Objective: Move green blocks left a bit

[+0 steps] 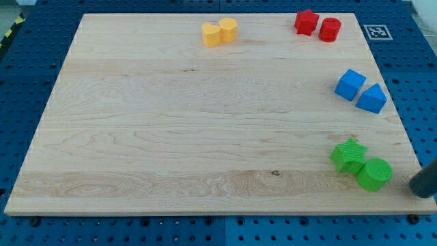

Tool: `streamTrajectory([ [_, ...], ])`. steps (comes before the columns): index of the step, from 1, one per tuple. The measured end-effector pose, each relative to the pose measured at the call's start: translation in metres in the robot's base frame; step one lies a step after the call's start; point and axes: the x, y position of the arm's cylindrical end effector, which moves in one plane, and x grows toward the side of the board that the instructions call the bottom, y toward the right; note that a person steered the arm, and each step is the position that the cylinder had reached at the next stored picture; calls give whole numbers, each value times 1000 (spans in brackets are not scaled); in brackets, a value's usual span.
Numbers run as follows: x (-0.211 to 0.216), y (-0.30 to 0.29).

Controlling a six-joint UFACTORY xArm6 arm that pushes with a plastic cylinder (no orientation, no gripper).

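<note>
A green star block point(348, 154) and a green round block point(374, 173) lie touching each other near the view's bottom right of the wooden board point(171, 130). My tip point(422, 189) is a dark rod end at the view's right edge, just right of the green round block with a small gap between them.
Two yellow blocks point(219, 31) sit together at the view's top centre. A red star point(306, 22) and a red round block point(330, 29) sit at the top right. Two blue blocks point(360, 91) lie at the right side, above the green ones.
</note>
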Motion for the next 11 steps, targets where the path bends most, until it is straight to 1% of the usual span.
streamTrajectory([
  [1,0,-23],
  [3,0,-51],
  [5,0,-34],
  [9,-13,-51],
  [10,-23,-59],
  [11,-24,-71],
])
